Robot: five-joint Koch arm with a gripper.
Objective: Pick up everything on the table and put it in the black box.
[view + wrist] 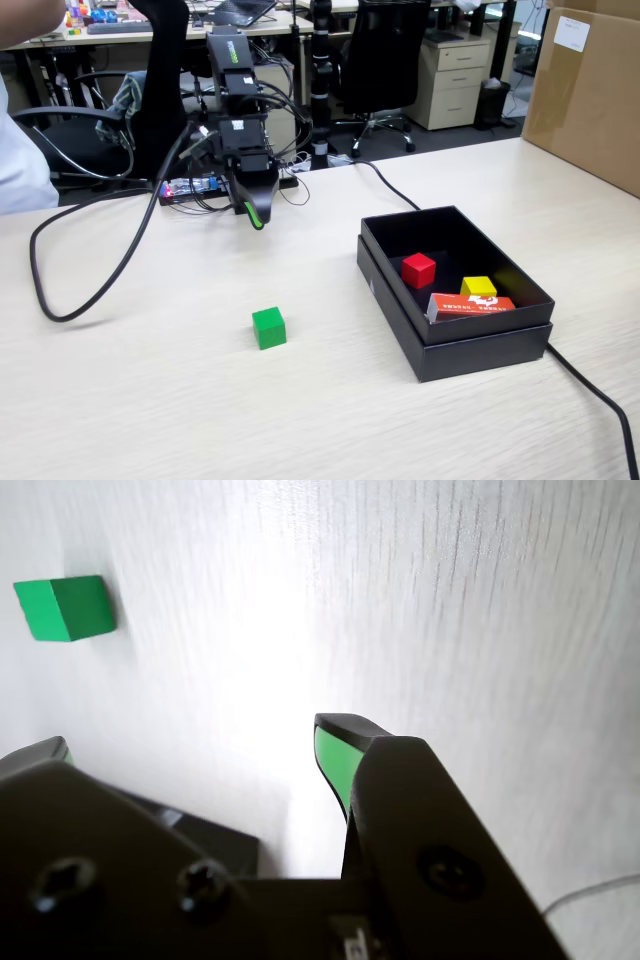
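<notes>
A small bright green cube (268,327) rests on the pale wood-grain table (150,400), left of the black box (385,285). In the wrist view the green cube (65,608) lies at the upper left, well ahead of the jaws. My gripper (255,212) hangs above the table behind the cube, far from it. In the wrist view the gripper (195,738) is open, its green-padded fingertips (335,755) wide apart with only bare table between them. The black box holds a red cube (418,270), a yellow cube (478,287) and a flat orange packet (470,305).
A thick black cable (60,300) loops over the table's left side, and another cable (595,395) runs past the box to the front right. A big brown carton (590,90) stands at the back right. Office chairs and desks fill the background.
</notes>
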